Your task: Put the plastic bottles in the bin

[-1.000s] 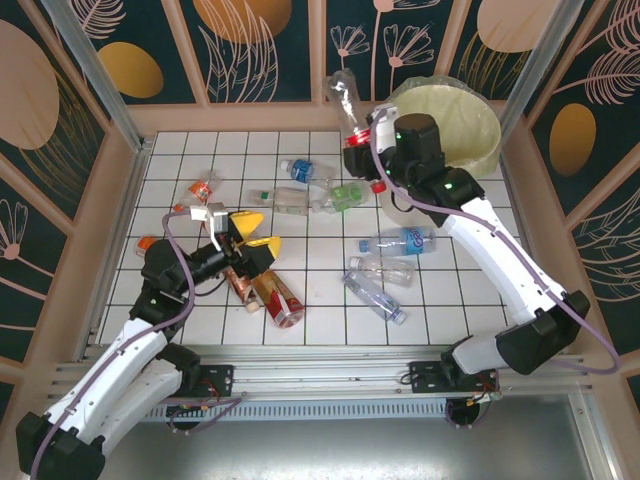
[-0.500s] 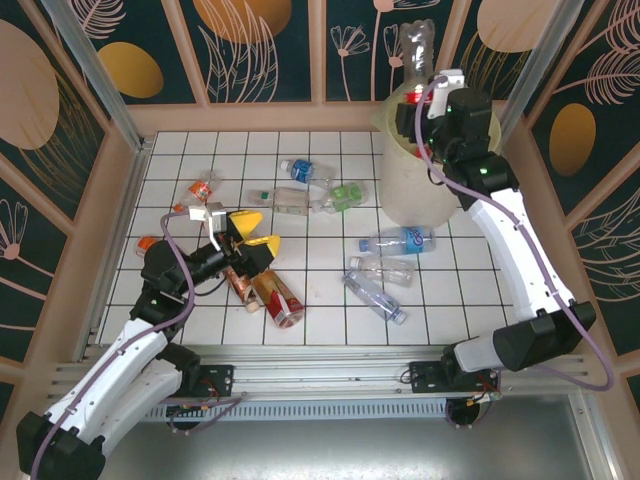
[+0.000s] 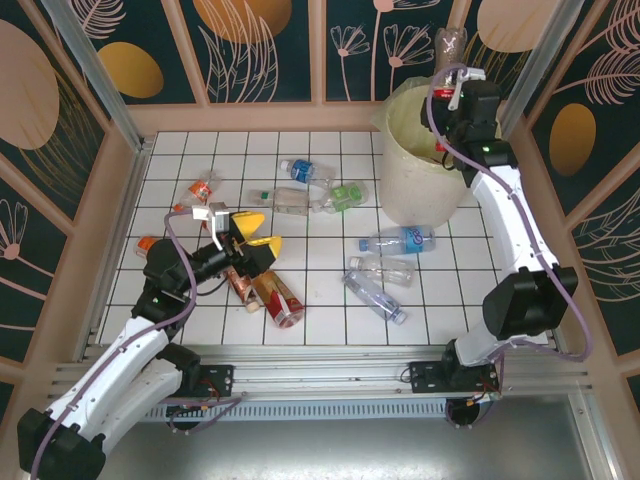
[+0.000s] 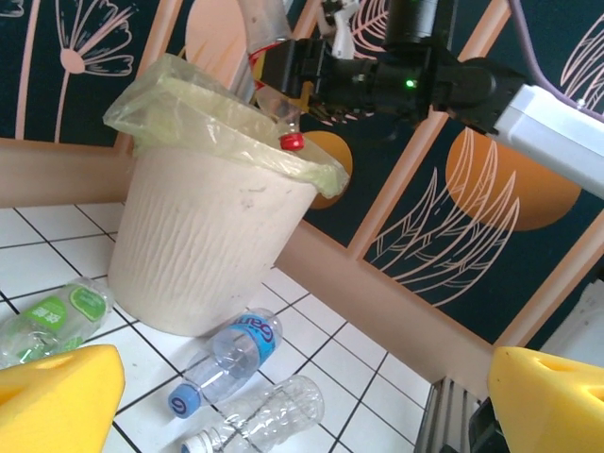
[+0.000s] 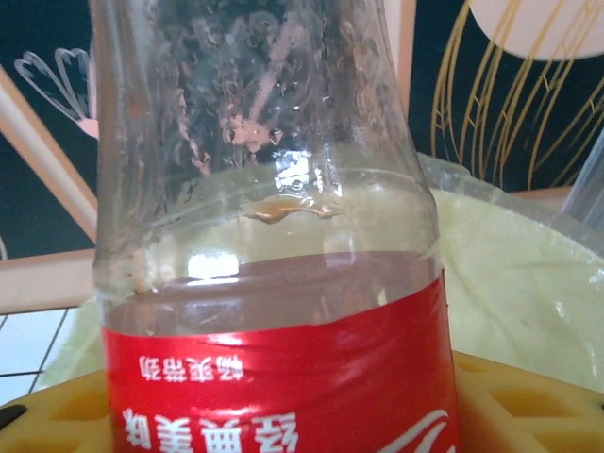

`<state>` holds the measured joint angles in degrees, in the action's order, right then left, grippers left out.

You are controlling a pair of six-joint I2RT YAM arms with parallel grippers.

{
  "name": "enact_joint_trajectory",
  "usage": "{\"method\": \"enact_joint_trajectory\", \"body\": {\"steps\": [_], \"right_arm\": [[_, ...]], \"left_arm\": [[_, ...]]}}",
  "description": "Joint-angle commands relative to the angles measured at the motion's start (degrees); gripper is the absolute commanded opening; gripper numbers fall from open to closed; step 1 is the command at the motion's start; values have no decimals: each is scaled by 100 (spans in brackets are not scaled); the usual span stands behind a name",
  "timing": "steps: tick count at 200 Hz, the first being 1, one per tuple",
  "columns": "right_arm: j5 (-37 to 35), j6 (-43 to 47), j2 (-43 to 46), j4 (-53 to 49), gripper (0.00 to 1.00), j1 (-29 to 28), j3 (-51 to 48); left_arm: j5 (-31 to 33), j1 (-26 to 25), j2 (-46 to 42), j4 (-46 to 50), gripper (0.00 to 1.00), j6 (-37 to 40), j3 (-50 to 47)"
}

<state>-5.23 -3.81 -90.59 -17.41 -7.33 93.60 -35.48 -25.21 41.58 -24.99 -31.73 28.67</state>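
Note:
My right gripper [image 3: 458, 98] is shut on a clear plastic bottle [image 3: 450, 45] with a red label [image 5: 283, 377]. It holds the bottle upside down over the bin [image 3: 415, 170], a cream bucket lined with a pale yellow-green bag [image 5: 528, 274]. In the left wrist view the bottle's red cap [image 4: 292, 142] hangs just above the bin's rim [image 4: 226, 123]. My left gripper [image 3: 255, 232] stands open above two red-brown bottles [image 3: 270, 292], its yellow fingers [image 4: 57, 401] wide apart with nothing between them.
Loose bottles lie across the tiled floor: a blue-labelled one [image 3: 400, 240] beside the bin, two clear ones [image 3: 380, 268] in front of it, a green-labelled one [image 3: 345, 195], and an orange one [image 3: 203, 187] at the left. Wooden walls [image 3: 120, 200] enclose the floor.
The right arm has swung the red-labelled bottle from left of the bin up and over its far rim. The left arm has stayed still.

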Motion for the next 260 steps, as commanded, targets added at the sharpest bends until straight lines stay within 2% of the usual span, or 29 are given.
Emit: {"method": "enact_joint_trajectory", "body": {"steps": [1, 44, 121, 218, 260], "right_arm": [[234, -220, -49, -106, 62, 134, 114], [635, -198, -63, -119, 62, 231, -347], [1411, -293, -353, -741, 62, 483, -427], [2022, -544, -960, -1667, 62, 722, 60], [2166, -609, -1064, -1641, 71, 747, 131]], "left_arm": [[-239, -36, 67, 67, 99, 89, 179], [-394, -36, 148, 94, 99, 123, 218], [-522, -36, 167, 170, 99, 174, 256], [-644, -36, 201, 284, 99, 255, 310], [-618, -36, 210, 284, 99, 263, 313]]}}
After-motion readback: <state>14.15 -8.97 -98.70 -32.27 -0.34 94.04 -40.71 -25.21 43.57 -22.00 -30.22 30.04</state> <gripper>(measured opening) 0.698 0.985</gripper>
